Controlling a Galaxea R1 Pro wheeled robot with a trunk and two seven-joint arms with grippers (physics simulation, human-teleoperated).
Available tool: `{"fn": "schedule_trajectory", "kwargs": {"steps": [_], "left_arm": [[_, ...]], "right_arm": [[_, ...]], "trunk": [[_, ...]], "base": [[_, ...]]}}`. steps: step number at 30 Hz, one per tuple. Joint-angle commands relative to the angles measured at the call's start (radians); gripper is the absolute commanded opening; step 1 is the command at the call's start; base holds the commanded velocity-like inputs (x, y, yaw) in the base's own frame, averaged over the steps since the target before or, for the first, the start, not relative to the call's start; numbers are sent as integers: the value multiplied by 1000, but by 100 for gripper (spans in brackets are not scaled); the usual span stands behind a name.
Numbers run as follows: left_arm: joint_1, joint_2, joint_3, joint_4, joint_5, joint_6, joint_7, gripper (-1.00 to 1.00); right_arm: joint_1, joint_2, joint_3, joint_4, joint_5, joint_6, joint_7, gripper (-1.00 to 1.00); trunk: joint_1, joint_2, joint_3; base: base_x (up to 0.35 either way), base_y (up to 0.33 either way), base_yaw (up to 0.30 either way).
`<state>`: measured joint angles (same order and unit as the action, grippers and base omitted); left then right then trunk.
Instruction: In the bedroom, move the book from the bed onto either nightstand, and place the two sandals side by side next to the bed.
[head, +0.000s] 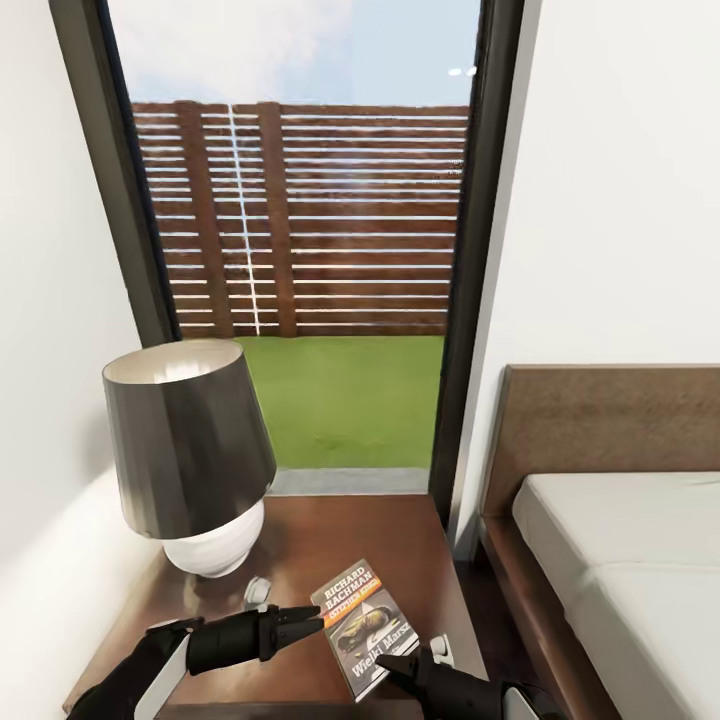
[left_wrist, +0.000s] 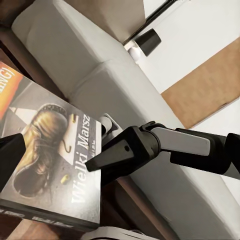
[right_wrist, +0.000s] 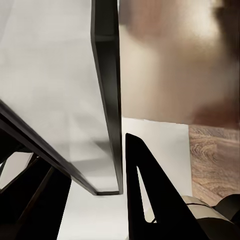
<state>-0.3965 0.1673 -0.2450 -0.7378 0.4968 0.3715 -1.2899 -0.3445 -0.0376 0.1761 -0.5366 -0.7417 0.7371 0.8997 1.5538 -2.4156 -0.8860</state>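
Observation:
The book (head: 360, 625), dark with white "RICHARD BACHMAN" lettering and an orange band, is low over the front of the dark brown nightstand (head: 330, 530). My right gripper (head: 385, 665) is shut on its near right corner. In the right wrist view the book's thin edge (right_wrist: 107, 100) runs between my fingers (right_wrist: 145, 200). My left gripper (head: 318, 617) is open, its tips just off the book's left edge. In the left wrist view I see the cover (left_wrist: 50, 150) and the right gripper (left_wrist: 92, 165) at its side. The bed (head: 620, 540) lies to the right. The sandals are out of view.
A lamp (head: 190, 450) with a dark shade and white base stands on the nightstand's back left. A small pale object (head: 258, 590) lies near its base. A tall dark-framed window (head: 300, 250) rises behind, and white walls flank it. A narrow floor strip separates nightstand and bed.

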Motion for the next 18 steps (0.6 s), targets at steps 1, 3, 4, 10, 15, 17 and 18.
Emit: {"fn": "schedule_trajectory", "kwargs": {"steps": [1, 3, 4, 10, 15, 17, 18], "left_arm": [[-1, 1, -5, 0, 9, 10, 0, 100], [-1, 1, -5, 0, 9, 10, 1, 100], [-1, 1, -5, 0, 9, 10, 1, 100], [-1, 1, -5, 0, 9, 9, 1, 100], [-1, 1, -5, 0, 9, 9, 1, 100], [-1, 1, -5, 0, 9, 9, 1, 100], [-1, 1, -5, 0, 9, 9, 1, 100]], "right_arm": [[-1, -1, 5, 0, -8, 5, -1, -100], [-1, -1, 5, 0, -8, 5, -1, -100], [-1, -1, 5, 0, -8, 5, -1, -100], [-1, -1, 5, 0, -8, 5, -1, -100], [-1, -1, 5, 0, -8, 5, -1, -100], [-1, -1, 5, 0, -8, 5, -1, -100], [-1, -1, 5, 0, -8, 5, -1, -100]], "trunk": [[0, 0, -1], [0, 0, -1], [0, 0, -1], [0, 0, -1], [0, 0, -1], [0, 0, -1], [0, 0, -1]], "base": [[268, 0, 0], [195, 0, 0], [80, 0, 0], [60, 0, 0], [238, 0, 0], [125, 0, 0], [71, 0, 0]]}}
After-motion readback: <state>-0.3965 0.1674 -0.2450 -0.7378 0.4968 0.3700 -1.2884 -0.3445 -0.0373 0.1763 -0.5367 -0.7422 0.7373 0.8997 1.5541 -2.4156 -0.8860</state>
